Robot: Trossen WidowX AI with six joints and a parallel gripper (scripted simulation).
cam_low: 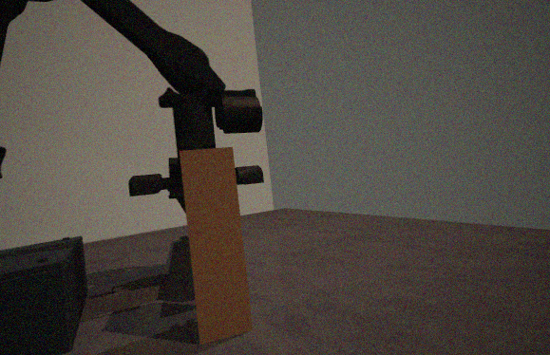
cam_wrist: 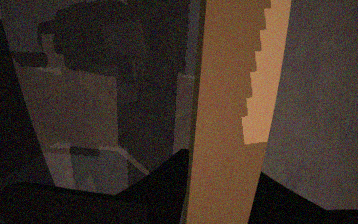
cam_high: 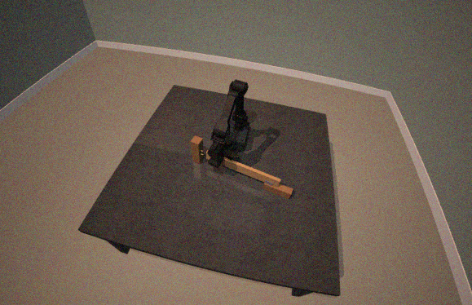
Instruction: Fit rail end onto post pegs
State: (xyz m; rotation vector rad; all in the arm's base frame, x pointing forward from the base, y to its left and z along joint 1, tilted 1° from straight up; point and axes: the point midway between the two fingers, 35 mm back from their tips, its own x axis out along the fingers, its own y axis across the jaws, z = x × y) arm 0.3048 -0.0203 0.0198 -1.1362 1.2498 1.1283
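The wooden post (cam_high: 196,151) (cam_low: 216,237) stands upright, with its small pegs (cam_high: 202,153) facing the rail in the top view. The long rail (cam_high: 253,173) (cam_wrist: 227,100) runs from just short of the post to the low footboard block (cam_high: 284,191). A small gap shows between the rail's near end and the post. The far end lies over the block; how it sits in the bracket is too small to tell. My gripper (cam_high: 217,160) (cam_wrist: 205,158) is shut on the rail near its post end. In the exterior view the post hides the rail and the fingertips. The end holes are not visible.
The dark table (cam_high: 196,228) carries everything. The arm's base and links (cam_high: 238,110) stand behind the rail in the top view. The arm's shadow falls beside the base. A dark box-like shape (cam_low: 33,294) stands at the lower left in the exterior view.
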